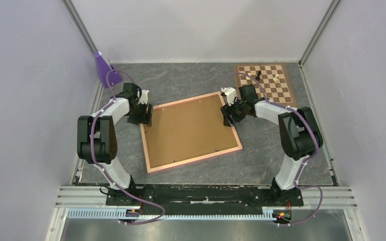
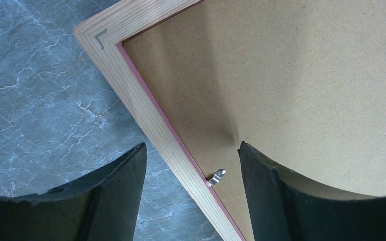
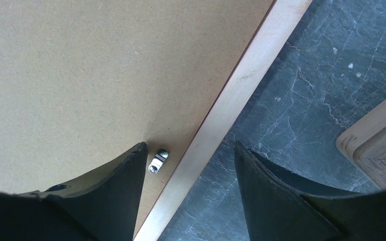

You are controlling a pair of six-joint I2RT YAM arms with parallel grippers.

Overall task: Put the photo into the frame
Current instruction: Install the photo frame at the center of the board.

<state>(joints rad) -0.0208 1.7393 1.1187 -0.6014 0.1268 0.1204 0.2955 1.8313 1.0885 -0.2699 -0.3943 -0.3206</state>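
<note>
The frame (image 1: 196, 159) lies back-up and turned at an angle in the middle of the table, with a plain brown backing board (image 1: 190, 129) filling it. The photo is hidden. My left gripper (image 1: 143, 116) is open astride the frame's left rail (image 2: 146, 113) near its far corner. One finger is over the table, the other over the backing board (image 2: 291, 85), and a small metal clip (image 2: 217, 176) lies between them. My right gripper (image 1: 229, 114) is open astride the right rail (image 3: 241, 85). A metal clip (image 3: 158, 161) lies beside its left finger (image 3: 115, 191).
A brown-and-cream chessboard (image 1: 265, 83) with a few pieces lies at the back right, and its corner (image 3: 377, 150) is close to my right gripper. A purple object (image 1: 102, 64) stands at the back left. Grey walls enclose the dark marbled table (image 1: 281, 155).
</note>
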